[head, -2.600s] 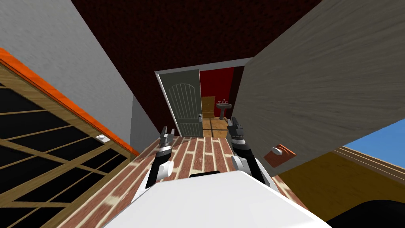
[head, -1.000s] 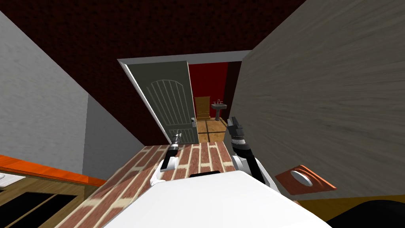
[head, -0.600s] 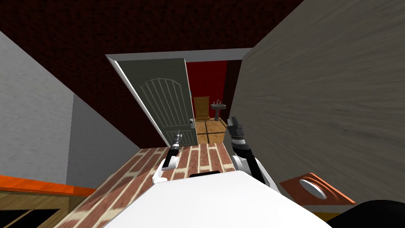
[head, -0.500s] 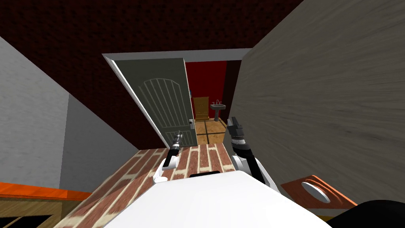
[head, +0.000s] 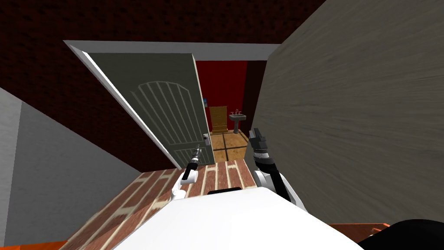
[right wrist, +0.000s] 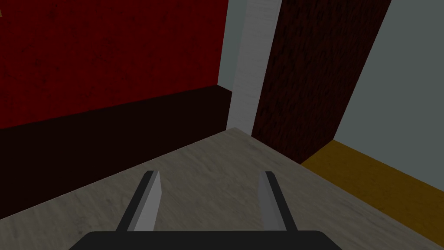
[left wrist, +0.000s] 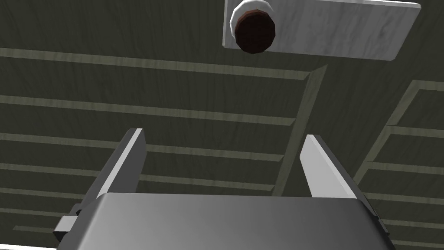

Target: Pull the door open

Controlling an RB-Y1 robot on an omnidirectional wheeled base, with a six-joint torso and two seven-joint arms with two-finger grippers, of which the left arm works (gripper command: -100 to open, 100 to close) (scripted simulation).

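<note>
Door: grey-green, panelled, ajar.
Knob: round, dark brown, apparently untouched.
Left gripper: fingers wide apart, empty.
Right gripper: fingers apart, empty.

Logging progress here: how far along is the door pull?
Done: door ajar, and I'm at it. In hand: the open left tool faces the door, knob ahead of its fingertips, untouched. Left: grip the knob and pull. The right tool is open beside the wall.

Left claw near knob, seemingly apart
</note>
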